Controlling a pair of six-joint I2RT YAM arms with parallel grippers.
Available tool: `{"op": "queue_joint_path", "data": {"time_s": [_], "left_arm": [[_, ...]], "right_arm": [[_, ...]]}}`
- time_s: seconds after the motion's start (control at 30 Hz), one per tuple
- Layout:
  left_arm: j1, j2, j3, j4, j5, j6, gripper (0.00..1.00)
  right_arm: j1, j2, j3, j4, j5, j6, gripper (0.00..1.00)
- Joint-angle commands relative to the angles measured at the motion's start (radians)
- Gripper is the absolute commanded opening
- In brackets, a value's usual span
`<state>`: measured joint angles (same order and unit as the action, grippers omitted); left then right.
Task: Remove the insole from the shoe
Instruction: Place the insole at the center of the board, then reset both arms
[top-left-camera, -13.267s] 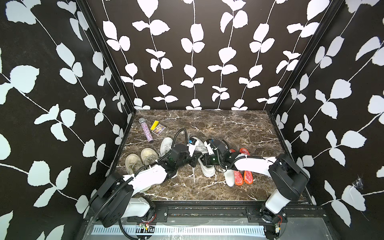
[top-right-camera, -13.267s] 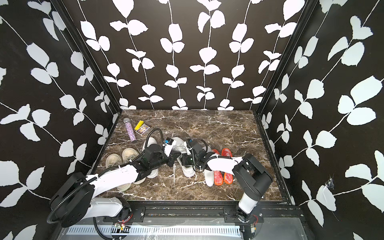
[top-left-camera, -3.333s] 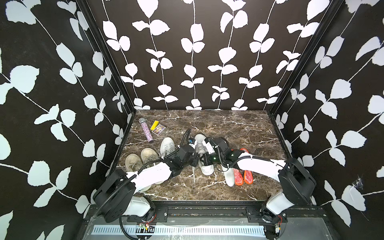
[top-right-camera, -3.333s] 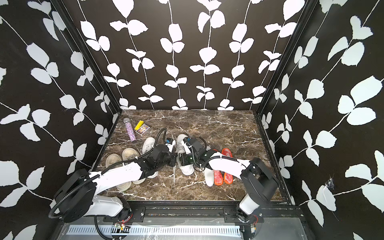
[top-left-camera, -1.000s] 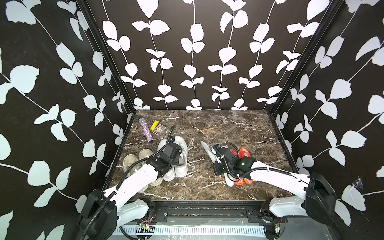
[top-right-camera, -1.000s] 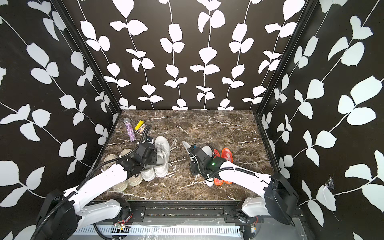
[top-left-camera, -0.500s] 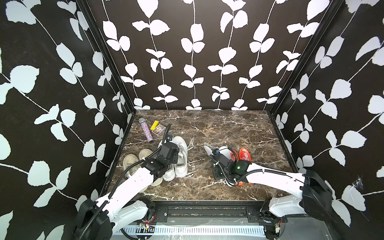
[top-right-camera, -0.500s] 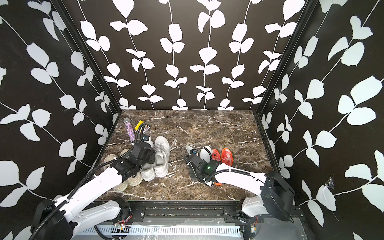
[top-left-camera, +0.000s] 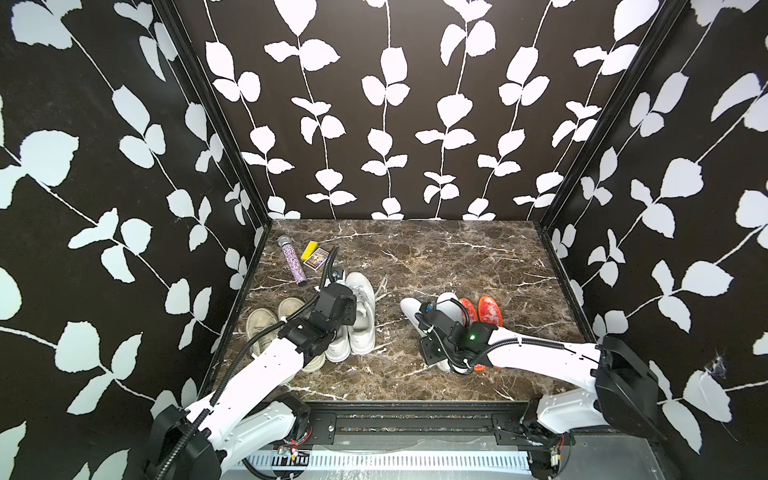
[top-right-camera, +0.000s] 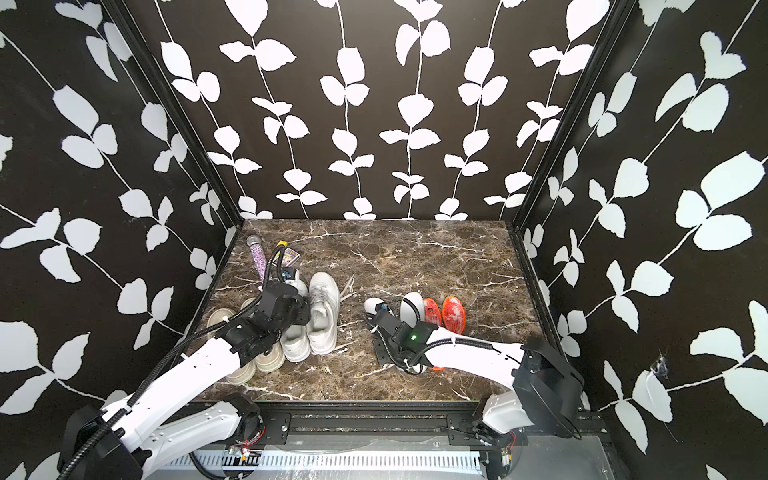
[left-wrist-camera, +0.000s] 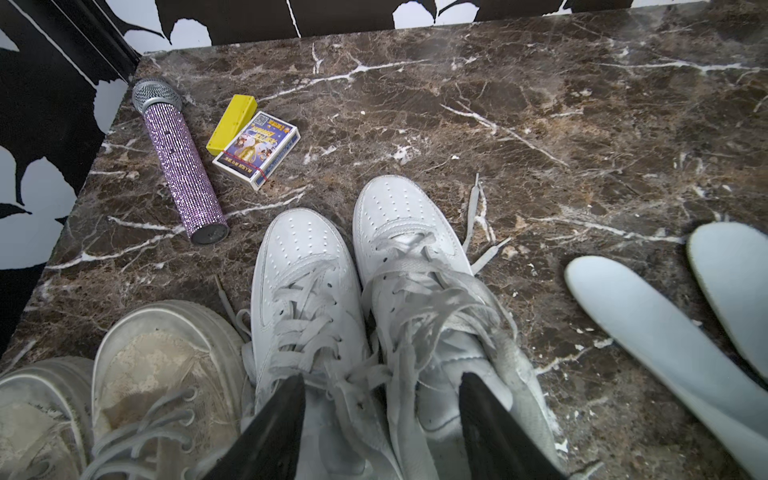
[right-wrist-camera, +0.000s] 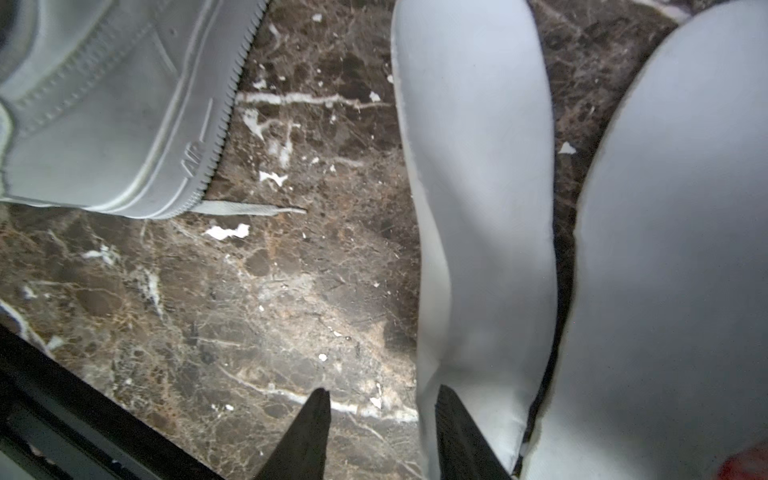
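Lifting straight up seems best so I don't drag the white insole (right-wrist-camera: 478, 187): my right claw (right-wrist-camera: 382, 388) is open at its edge, left claw (left-wrist-camera: 382, 375) open over the shoe (left-wrist-camera: 403, 208).

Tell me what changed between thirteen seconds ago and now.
The left gripper carried the white sneaker from the middle leftward, set it beside the other white sneaker and let go. The right gripper laid the pulled-out white insole beside the first white insole and released it; both sets of jaws are open. Beige shoes, red insoles, microphone and card box stayed put.
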<state>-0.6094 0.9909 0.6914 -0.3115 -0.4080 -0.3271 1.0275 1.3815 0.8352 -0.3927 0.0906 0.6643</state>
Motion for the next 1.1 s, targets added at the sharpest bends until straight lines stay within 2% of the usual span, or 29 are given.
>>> {"op": "queue_joint_path", "data": {"time_s": [0.0, 0.13, 0.3, 0.37, 0.43, 0.5, 0.57, 0.63, 0.73, 0.87, 0.97, 1.07], "left_arm": [[0.004, -0.01, 0.039, 0.026, -0.006, 0.014, 0.62], [0.005, -0.017, 0.043, 0.041, -0.029, 0.03, 0.64], [0.004, -0.005, 0.068, 0.068, -0.153, 0.083, 0.78], [0.004, 0.011, 0.081, 0.084, -0.221, 0.113, 0.89], [0.008, 0.03, 0.086, 0.119, -0.281, 0.148, 0.96], [0.019, 0.059, 0.094, 0.149, -0.345, 0.183, 0.99], [0.05, 0.085, 0.1, 0.174, -0.362, 0.205, 0.99], [0.099, 0.102, 0.098, 0.198, -0.341, 0.206, 0.99], [0.172, 0.116, 0.089, 0.227, -0.329, 0.209, 0.99], [0.307, 0.124, 0.045, 0.296, -0.223, 0.225, 1.0], [0.41, 0.164, 0.019, 0.359, -0.098, 0.246, 1.0], [0.487, 0.253, 0.021, 0.404, -0.003, 0.257, 0.99]], "right_arm": [[0.001, -0.07, 0.006, 0.0, 0.048, -0.023, 0.47], [-0.056, -0.124, 0.041, -0.072, 0.119, -0.092, 0.52], [-0.221, -0.185, 0.108, -0.124, 0.175, -0.22, 0.6], [-0.293, -0.202, 0.141, -0.12, 0.218, -0.268, 0.68], [-0.339, -0.214, 0.167, -0.098, 0.301, -0.311, 0.76], [-0.38, -0.224, 0.168, -0.043, 0.411, -0.365, 0.88], [-0.425, -0.229, 0.153, 0.025, 0.512, -0.391, 0.98], [-0.484, -0.227, 0.142, 0.072, 0.547, -0.413, 0.99], [-0.576, -0.201, 0.145, 0.076, 0.516, -0.415, 0.99], [-0.764, -0.134, 0.131, 0.04, 0.386, -0.319, 0.99], [-0.831, -0.103, 0.052, 0.166, 0.416, -0.352, 0.99], [-0.838, -0.045, -0.048, 0.391, 0.476, -0.483, 1.0]]}}
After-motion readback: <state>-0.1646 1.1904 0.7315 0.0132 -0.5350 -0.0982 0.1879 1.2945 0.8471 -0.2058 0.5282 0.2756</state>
